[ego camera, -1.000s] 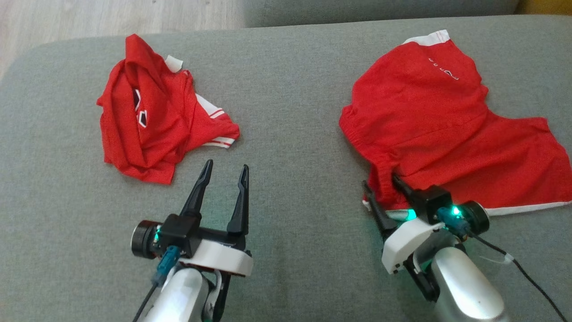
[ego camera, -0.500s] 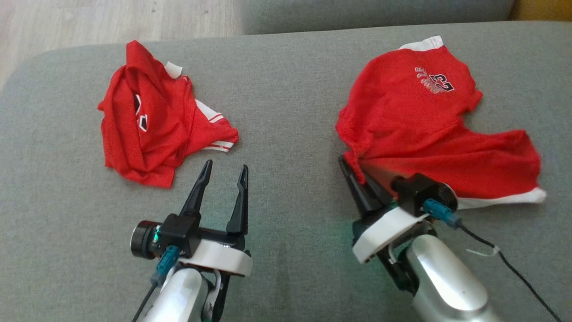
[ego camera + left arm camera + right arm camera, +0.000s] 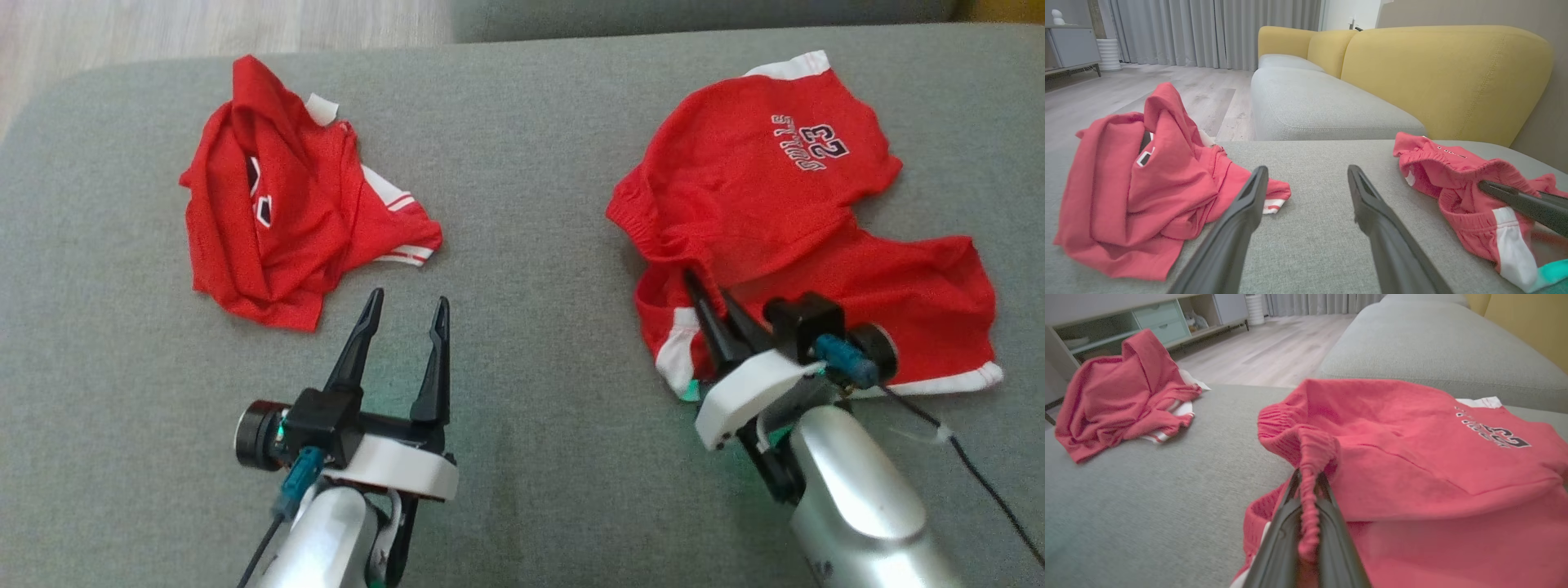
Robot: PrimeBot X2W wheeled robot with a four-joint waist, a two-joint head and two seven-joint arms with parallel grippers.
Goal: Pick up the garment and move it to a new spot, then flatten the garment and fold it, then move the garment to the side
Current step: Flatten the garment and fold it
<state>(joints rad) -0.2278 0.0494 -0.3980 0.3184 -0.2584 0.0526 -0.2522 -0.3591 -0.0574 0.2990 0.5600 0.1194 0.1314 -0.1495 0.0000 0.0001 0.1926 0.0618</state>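
Right gripper (image 3: 707, 287) clamped the waistband (image 3: 1308, 451) of the red Bulls shorts (image 3: 759, 196) ahead of it; left gripper (image 3: 406, 300) gaped empty. Grasp apparently made; moving, flattening, folding and setting aside were left.

Shiny silver forearms (image 3: 857, 498), white wrist shells (image 3: 751, 384), long black pointy fingers (image 3: 357, 351), teal plugs (image 3: 298, 482) trailing thin black cables (image 3: 990, 496), bit of green glow.

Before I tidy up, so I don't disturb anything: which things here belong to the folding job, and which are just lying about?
In the job: red shorts marked 23, waistband pinched in the shut right tool; grey seat under them.
Lying about, as far as I can tell: crumpled red garment; open left tool, holding nothing; yellow sofa; cabinet.
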